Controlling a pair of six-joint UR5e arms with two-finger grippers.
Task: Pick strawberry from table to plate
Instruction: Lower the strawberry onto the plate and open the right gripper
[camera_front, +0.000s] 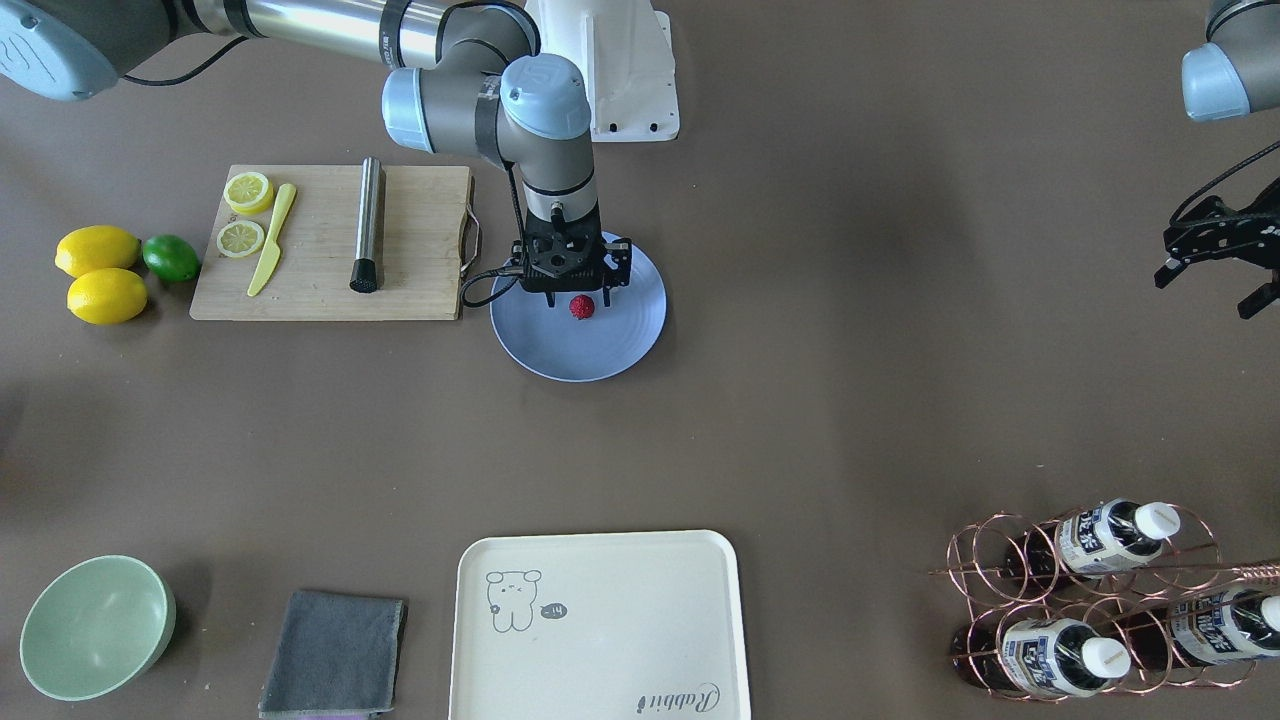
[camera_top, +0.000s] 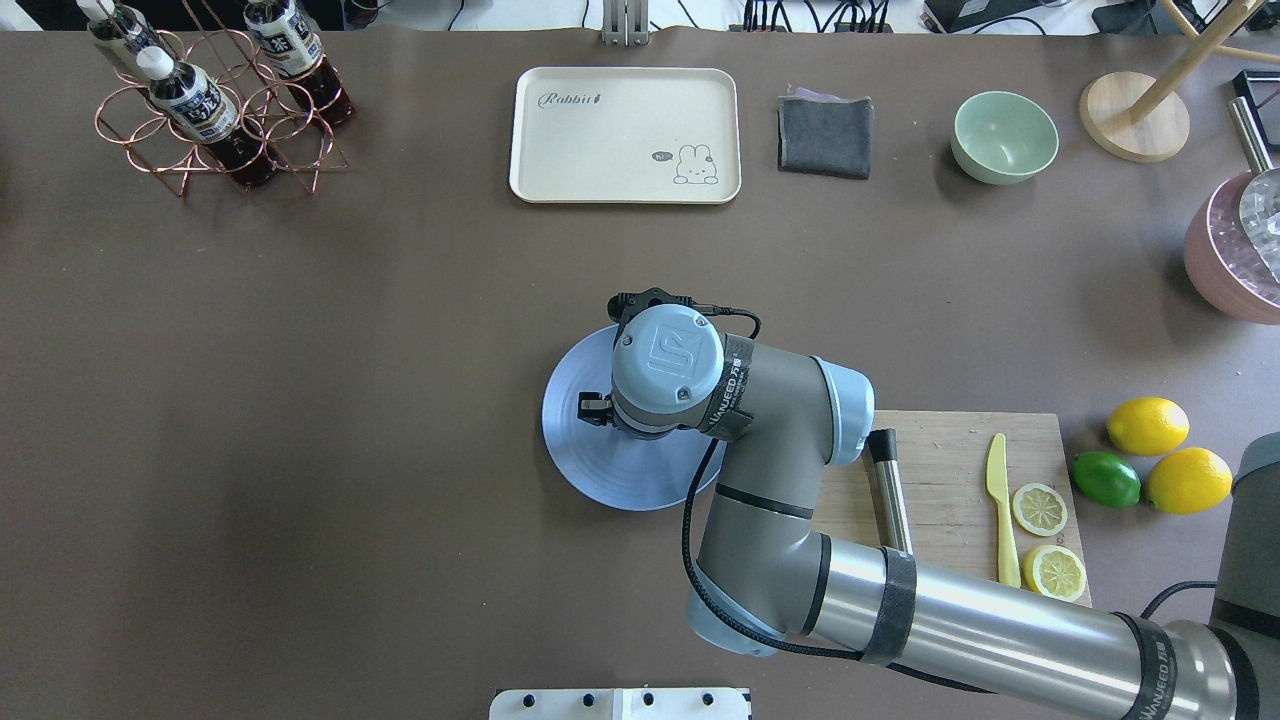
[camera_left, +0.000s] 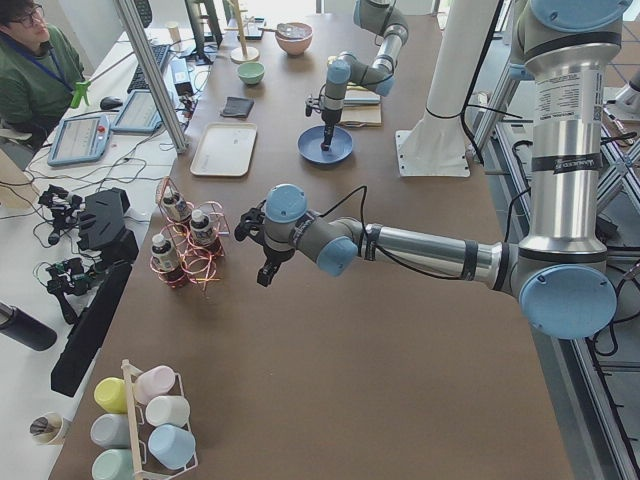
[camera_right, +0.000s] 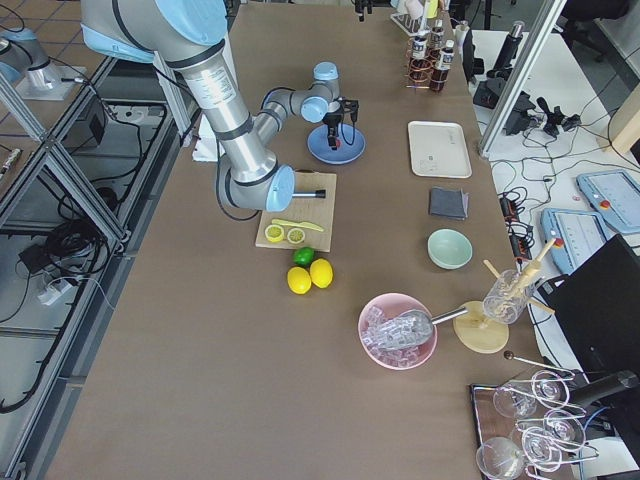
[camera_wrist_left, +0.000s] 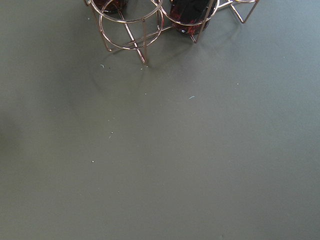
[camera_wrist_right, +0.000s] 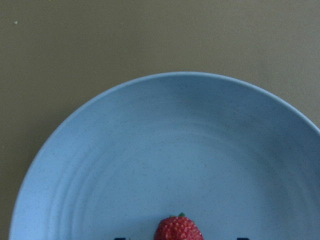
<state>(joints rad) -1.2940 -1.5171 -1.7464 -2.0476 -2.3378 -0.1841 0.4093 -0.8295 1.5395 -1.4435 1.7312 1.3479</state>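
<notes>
The strawberry (camera_front: 581, 306), small, dark red and bumpy, lies on the pale blue plate (camera_front: 600, 350) near its middle. My right gripper (camera_front: 578, 298) points straight down over it, open, one finger on each side of the berry with a gap to each. In the right wrist view the strawberry (camera_wrist_right: 178, 229) rests on the plate (camera_wrist_right: 165, 150) at the bottom edge, untouched. In the overhead view the wrist hides the berry; only the plate (camera_top: 590, 470) shows. My left gripper (camera_front: 1205, 290) hangs open over bare table (camera_front: 850, 400), far from the plate.
A wooden cutting board (camera_front: 330, 290) with lemon slices, a yellow knife and a metal cylinder lies beside the plate. Two lemons (camera_front: 100, 275) and a lime lie beyond it. A cream tray (camera_front: 600, 620), grey cloth (camera_front: 335, 655), green bowl (camera_front: 95, 625) and bottle rack (camera_front: 1090, 600) line the operators' edge.
</notes>
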